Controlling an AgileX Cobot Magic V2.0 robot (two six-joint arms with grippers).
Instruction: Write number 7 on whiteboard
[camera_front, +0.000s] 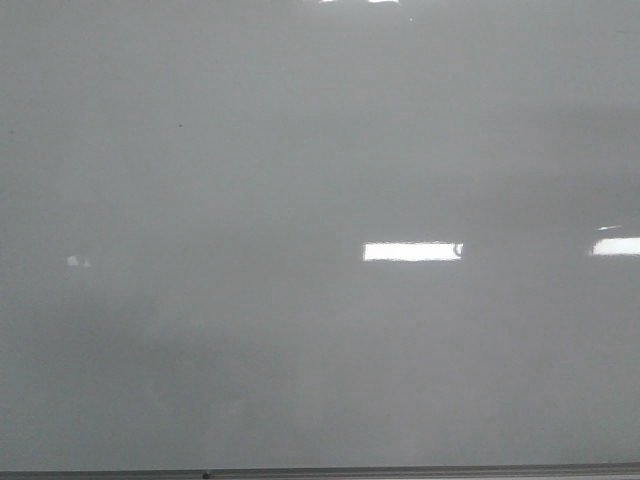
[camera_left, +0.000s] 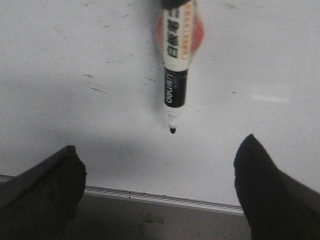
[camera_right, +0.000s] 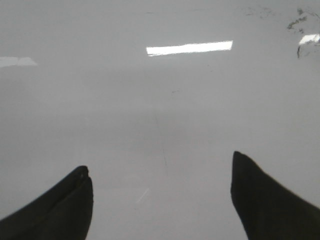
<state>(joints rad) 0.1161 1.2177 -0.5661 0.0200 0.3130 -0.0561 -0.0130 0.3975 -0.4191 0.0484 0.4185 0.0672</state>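
The whiteboard (camera_front: 300, 150) fills the front view, glossy pale grey with bright light reflections, and no grippers show there. No black number 7 stroke shows in any view. In the left wrist view an uncapped black-and-white marker (camera_left: 176, 65) lies over the whiteboard (camera_left: 75, 60), its black tip (camera_left: 172, 130) pointing toward my left gripper (camera_left: 160, 142). That gripper is open and empty, with the tip a little beyond the gap between the fingers. My right gripper (camera_right: 160, 160) is open and empty over bare whiteboard (camera_right: 160, 90).
A thin metal edge strip (camera_front: 400, 471) runs along the board's near side, also in the left wrist view (camera_left: 165, 199), with a grey surface beyond it. An orange-red round shape (camera_left: 197, 31) sits behind the marker. Faint dark smudges (camera_right: 299, 22) mark the board.
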